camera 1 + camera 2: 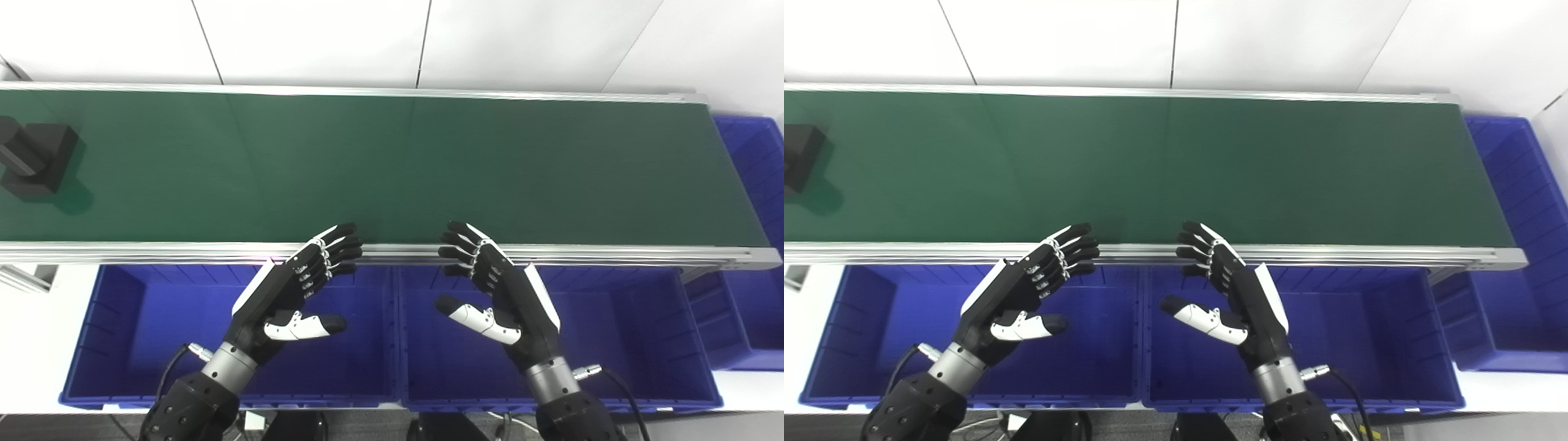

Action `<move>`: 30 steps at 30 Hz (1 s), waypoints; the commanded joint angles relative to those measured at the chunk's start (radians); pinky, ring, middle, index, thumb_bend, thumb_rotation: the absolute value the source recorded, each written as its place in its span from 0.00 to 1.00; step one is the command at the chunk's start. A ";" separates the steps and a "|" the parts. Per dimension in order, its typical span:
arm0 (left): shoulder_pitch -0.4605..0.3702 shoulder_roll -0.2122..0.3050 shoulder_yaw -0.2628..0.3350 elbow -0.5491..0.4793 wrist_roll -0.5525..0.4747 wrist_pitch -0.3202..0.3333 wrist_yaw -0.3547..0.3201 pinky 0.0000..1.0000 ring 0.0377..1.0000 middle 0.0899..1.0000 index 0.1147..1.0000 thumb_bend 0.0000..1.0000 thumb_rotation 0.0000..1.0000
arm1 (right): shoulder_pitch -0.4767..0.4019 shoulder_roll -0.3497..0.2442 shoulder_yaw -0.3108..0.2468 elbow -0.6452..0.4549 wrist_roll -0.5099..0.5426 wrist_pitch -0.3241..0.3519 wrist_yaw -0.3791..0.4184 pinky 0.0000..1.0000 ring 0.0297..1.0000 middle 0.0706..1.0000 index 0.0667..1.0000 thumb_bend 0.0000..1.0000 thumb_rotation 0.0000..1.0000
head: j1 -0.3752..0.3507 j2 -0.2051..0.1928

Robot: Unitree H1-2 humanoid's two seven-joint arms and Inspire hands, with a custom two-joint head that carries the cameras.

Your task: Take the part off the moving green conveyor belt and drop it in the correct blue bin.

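A black blocky part [33,160] lies on the green conveyor belt [392,165] at its far left end; it also shows at the left edge of the right eye view [801,158]. My left hand [294,288] is open and empty, held over the left blue bin [122,331] with fingertips at the belt's near rail. My right hand [496,288] is open and empty, over the middle blue bin [637,331], fingertips also at the rail. Both hands are far to the right of the part.
A third blue bin [756,245] stands past the belt's right end. An aluminium rail [612,252] runs along the belt's near edge above the two front bins. White wall panels lie behind the belt.
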 commanded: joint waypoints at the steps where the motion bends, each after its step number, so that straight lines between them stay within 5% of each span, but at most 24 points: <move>1: -0.013 -0.004 -0.001 -0.007 0.004 -0.043 -0.001 0.83 0.86 0.86 0.89 0.98 0.42 | 0.001 0.001 -0.005 -0.011 -0.003 -0.042 -0.007 0.70 0.79 0.83 0.86 0.66 0.43 | 0.006 -0.004; 14: -0.013 -0.025 -0.016 0.022 0.023 -0.065 0.007 0.83 0.86 0.85 0.88 0.99 0.41 | 0.006 -0.009 -0.021 0.008 0.032 -0.052 0.004 0.72 0.80 0.83 0.87 0.64 0.46 | 0.112 -0.056; 30: -0.012 -0.080 -0.059 0.103 0.072 -0.117 0.023 0.86 0.87 0.86 0.88 1.00 0.40 | 0.010 -0.046 -0.048 0.070 0.056 -0.137 0.013 0.74 0.82 0.84 0.88 0.55 0.46 | 0.338 -0.233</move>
